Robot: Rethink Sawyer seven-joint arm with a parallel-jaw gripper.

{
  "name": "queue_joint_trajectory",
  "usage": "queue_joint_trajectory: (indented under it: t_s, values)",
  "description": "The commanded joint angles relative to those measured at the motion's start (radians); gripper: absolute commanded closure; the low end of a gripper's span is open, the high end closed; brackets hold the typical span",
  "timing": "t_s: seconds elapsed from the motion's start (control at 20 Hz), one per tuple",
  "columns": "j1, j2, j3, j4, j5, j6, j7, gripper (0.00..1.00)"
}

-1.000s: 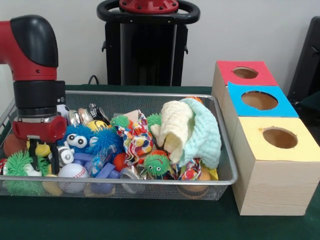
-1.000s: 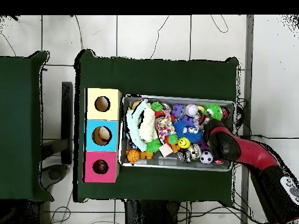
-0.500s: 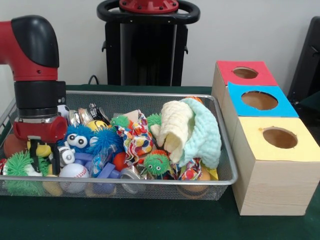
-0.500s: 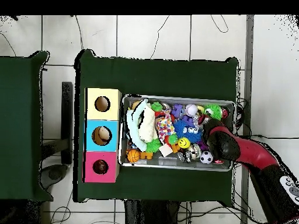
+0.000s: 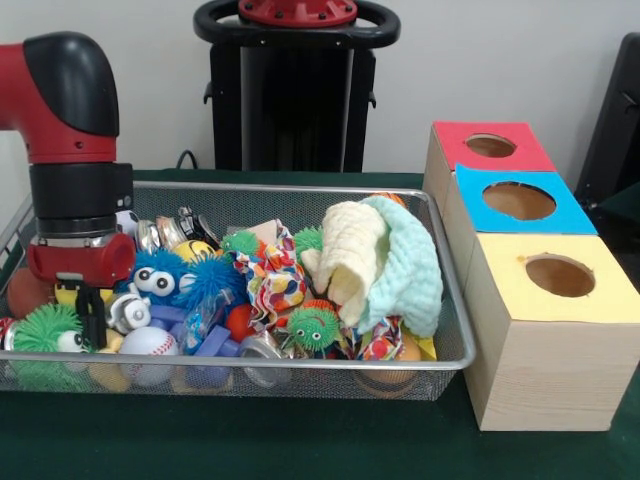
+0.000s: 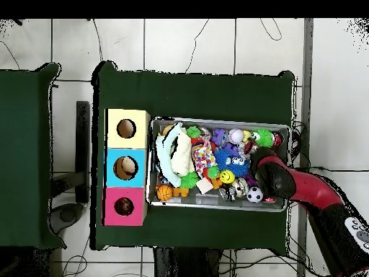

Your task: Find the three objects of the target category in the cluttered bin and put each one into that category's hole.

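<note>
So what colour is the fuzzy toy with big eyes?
Blue; the fuzzy big-eyed toy shows best in the front view.

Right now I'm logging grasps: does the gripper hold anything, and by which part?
Cannot be told: the black gripper is down among the toys in the wire mesh bin, its tips hidden.

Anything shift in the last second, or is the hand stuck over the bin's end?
The hand has stayed at the same depth among the toys at the wire bin's end, beside the green spiky ball. Whether it grips anything cannot be told. The cloths and boxes stayed put.
</note>
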Motion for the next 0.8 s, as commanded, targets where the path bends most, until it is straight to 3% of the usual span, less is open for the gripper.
queue_joint_trajectory:
  t_s: [0.05, 0.35, 0.6, 0.8]
  values:
    - [0.033, 0.162, 0.013, 0.056, -0.091, 0.148, -0.135, 1.00]
    - [0.077, 0.129, -0.031, 0.051, -0.095, 0.129, -0.095, 1.00]
    - [0.166, -0.026, -0.112, 0.114, -0.038, 0.200, -0.022, 1.00]
    - [0.175, -0.067, -0.107, 0.163, 0.008, 0.217, 0.006, 1.00]
